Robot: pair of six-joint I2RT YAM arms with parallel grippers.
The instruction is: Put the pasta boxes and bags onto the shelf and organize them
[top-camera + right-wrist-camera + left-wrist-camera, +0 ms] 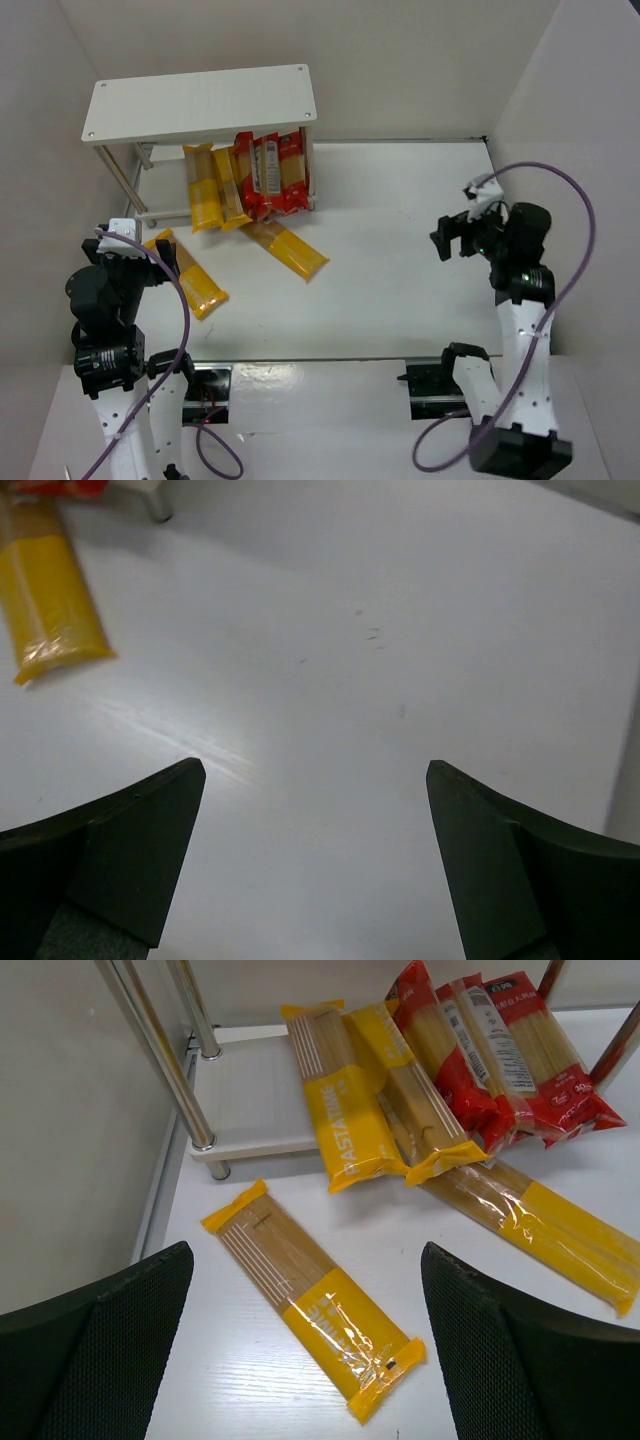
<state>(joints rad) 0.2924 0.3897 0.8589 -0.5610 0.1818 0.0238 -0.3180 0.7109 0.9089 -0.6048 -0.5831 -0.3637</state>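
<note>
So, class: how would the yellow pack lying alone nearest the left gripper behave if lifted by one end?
The pack probably stays fairly stiff, being full of straight strands. Its glossy film may slip. Lying flat, it seems unlikely to roll; hard squeezing could snap strands.

Four yellow spaghetti packs (pixel 300 1280), three red-edged packs (pixel 452 1075), and one white shelf (pixel 200 100).
</note>
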